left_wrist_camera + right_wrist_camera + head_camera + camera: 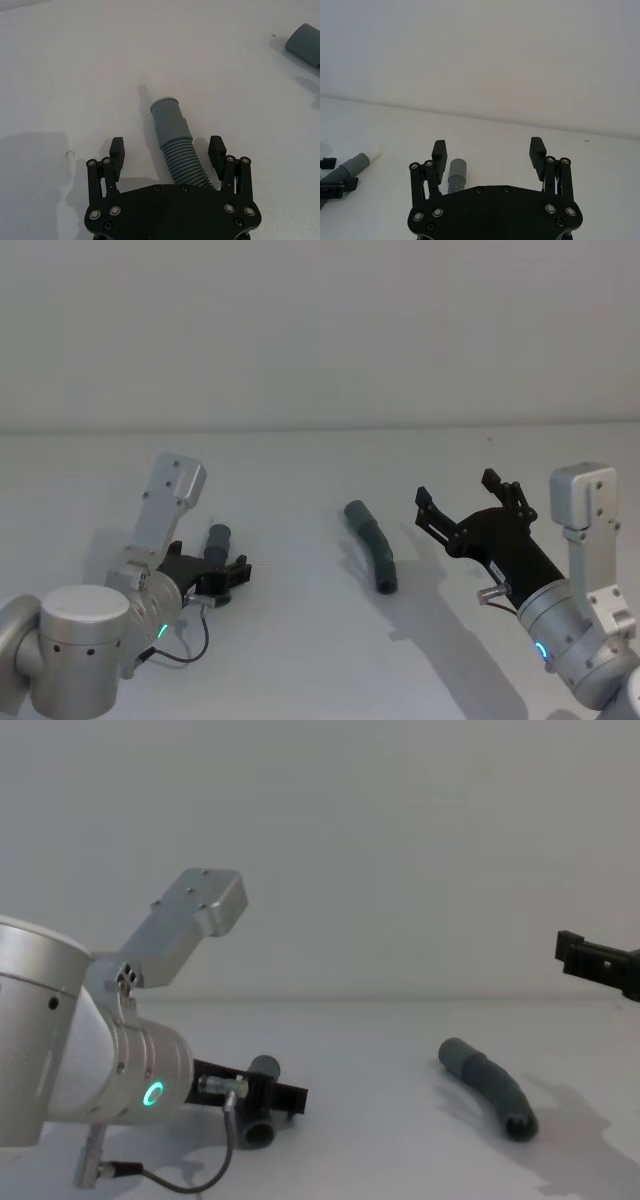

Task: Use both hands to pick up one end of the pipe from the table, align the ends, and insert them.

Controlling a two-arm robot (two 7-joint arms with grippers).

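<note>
Toward the near edge of the table, on its left side, our left gripper sits low and is spread wide around the left piece. The ribbed part lies between the fingers, but neither finger touches it, so nothing is held. We see the first danger here. The piece lies nearer to one finger than to the other, so on closing that finger may meet it first and roll it over the smooth table. The result could be a crooked hold that spoils the later alignment.

Farther in, near the middle of the table, the other piece lies free. Our right gripper hangs above the table, beside this piece toward the right edge, wide open and empty. If it descends from there without moving across, we think it may close on nothing or strike the curved piece and turn it.
</note>
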